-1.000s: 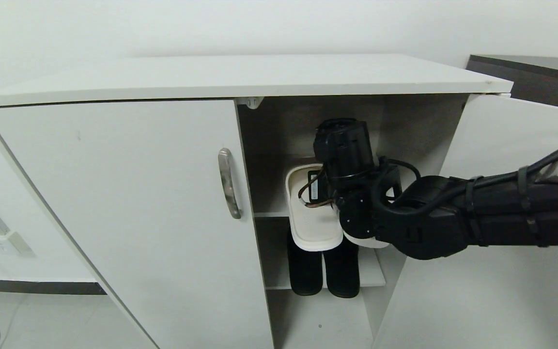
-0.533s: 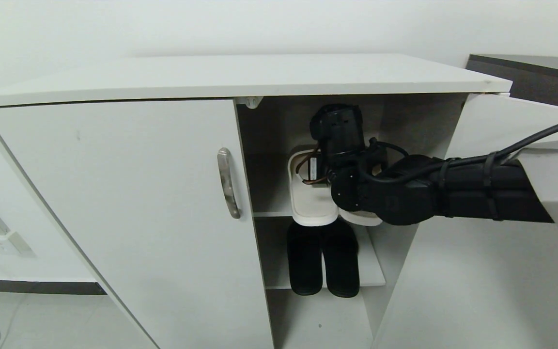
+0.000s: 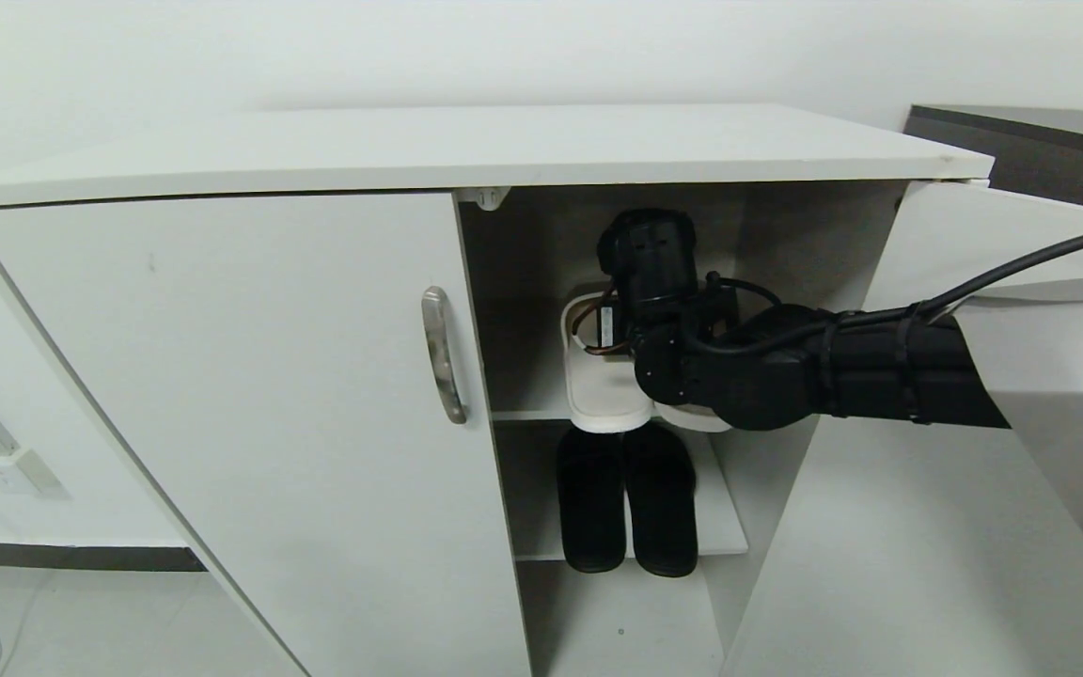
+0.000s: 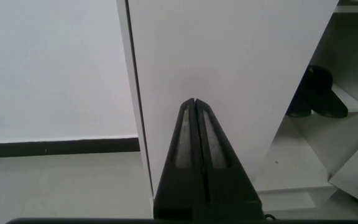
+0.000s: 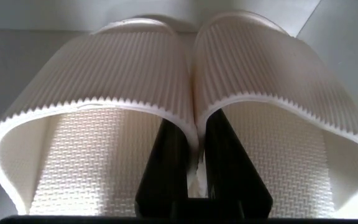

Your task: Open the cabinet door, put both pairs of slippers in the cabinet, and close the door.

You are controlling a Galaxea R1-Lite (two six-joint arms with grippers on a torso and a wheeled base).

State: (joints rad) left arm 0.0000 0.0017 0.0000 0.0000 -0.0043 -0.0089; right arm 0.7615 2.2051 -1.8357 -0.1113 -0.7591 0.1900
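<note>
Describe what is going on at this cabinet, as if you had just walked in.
The right gripper pinches the white slippers by their straps and holds them inside the cabinet at the upper shelf. The black slippers lie on the shelf below. The right door stands open; the left door is shut. The left gripper, shut and empty, is in front of it.
</note>
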